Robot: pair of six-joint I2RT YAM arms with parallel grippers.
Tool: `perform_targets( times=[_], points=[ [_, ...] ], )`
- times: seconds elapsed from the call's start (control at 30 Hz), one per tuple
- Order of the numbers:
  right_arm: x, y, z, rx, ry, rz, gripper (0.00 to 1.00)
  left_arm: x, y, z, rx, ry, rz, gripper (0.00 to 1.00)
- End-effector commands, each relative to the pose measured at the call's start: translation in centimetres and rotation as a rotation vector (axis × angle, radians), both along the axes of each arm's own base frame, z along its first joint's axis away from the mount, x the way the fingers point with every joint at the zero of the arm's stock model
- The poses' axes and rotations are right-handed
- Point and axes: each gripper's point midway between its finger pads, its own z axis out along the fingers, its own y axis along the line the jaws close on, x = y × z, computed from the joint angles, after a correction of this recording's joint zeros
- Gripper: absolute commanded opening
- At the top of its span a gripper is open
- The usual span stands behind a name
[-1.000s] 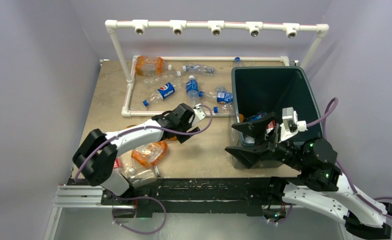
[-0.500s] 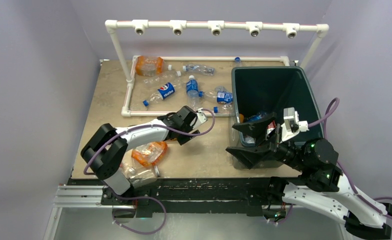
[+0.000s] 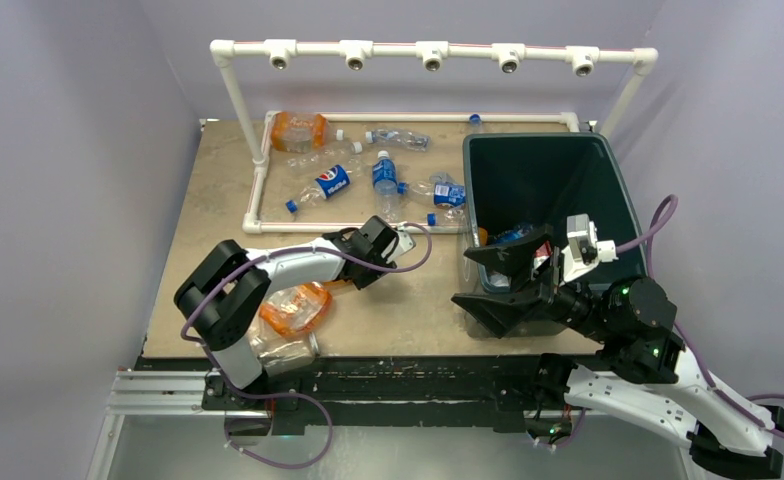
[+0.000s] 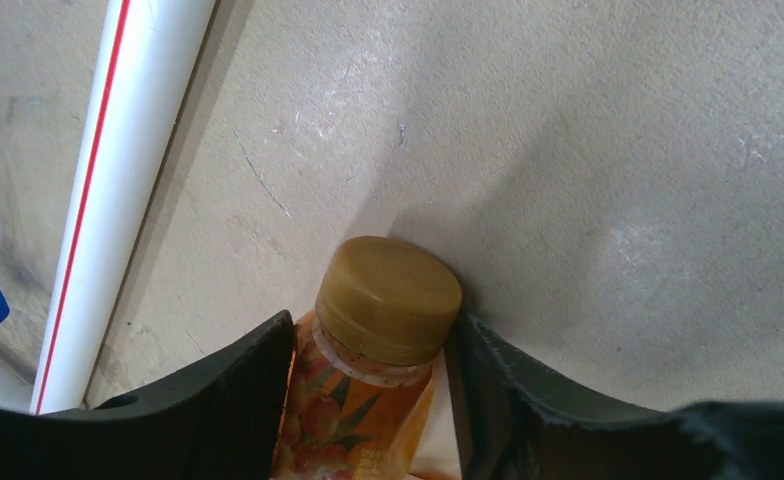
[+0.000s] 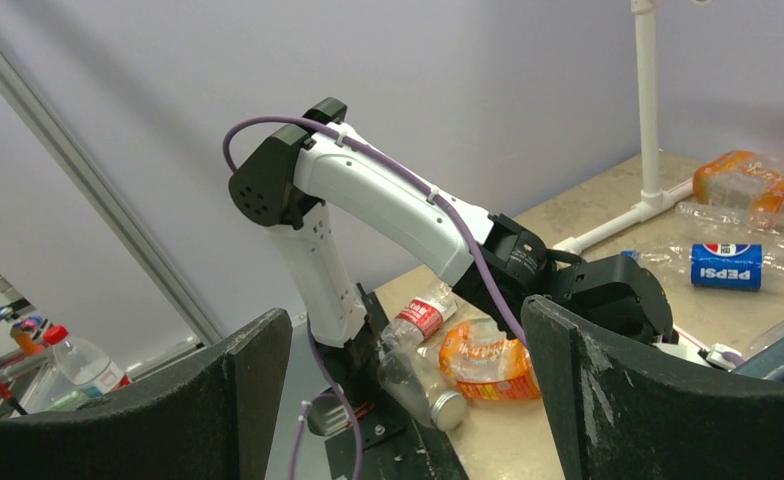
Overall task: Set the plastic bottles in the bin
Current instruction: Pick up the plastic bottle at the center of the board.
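Note:
My left gripper (image 3: pixel 370 250) is low on the table, near the white pipe frame. In the left wrist view it (image 4: pixel 373 330) is closing on the neck of an orange bottle (image 4: pixel 363 425) with a tan cap, which lies on the table. My right gripper (image 3: pixel 508 272) is open and empty (image 5: pixel 408 320), held over the near left corner of the dark green bin (image 3: pixel 608 190). Some bottles (image 3: pixel 513 237) lie in the bin. Several bottles lie inside the frame, among them a Pepsi one (image 3: pixel 333 181) and an orange one (image 3: pixel 298 131).
A crushed orange bottle (image 3: pixel 296 306) and clear bottles (image 3: pixel 278 345) lie by the left arm's base; they also show in the right wrist view (image 5: pixel 488 362). The white pipe frame (image 3: pixel 258 190) borders the far bottles. A pipe rail with fittings (image 3: pixel 433 52) spans the back.
The left arm's elbow has swung right and forward, and its gripper has settled lower over the orange bottle. The right arm has barely moved.

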Motion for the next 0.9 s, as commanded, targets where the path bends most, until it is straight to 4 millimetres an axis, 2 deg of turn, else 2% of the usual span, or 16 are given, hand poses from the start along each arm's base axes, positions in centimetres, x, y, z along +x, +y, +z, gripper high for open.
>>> perform_targets(
  times=[0.0,0.2,0.33,0.5,0.57,0.7,0.87],
  points=[
    [0.0,-0.2,1.0,0.034,-0.002,-0.006,0.89,0.1,-0.8,0.9,-0.036,-0.001,0.028,0.50],
    [-0.1,-0.5,1.1,0.041,0.003,-0.010,0.89,0.3,-2.2,3.8,-0.119,-0.055,0.025,0.44],
    [-0.2,-0.6,1.2,0.049,0.007,-0.007,0.89,0.4,-3.2,7.1,-0.222,-0.122,0.040,0.38],
    [-0.2,-0.6,1.3,0.062,0.008,-0.004,0.89,-0.1,-5.3,11.9,-0.515,-0.174,0.169,0.32],
    [-0.2,-0.5,1.3,0.065,0.009,-0.002,0.89,-0.8,-5.9,12.6,-0.639,-0.151,0.253,0.32],
    [-0.2,-0.4,1.2,0.065,0.010,0.002,0.89,-2.1,-5.8,10.8,-0.758,-0.084,0.431,0.33],
    [-0.3,-0.5,1.4,0.068,0.008,0.003,0.89,-3.3,-5.1,6.7,-0.707,-0.051,0.584,0.38]
  ],
)
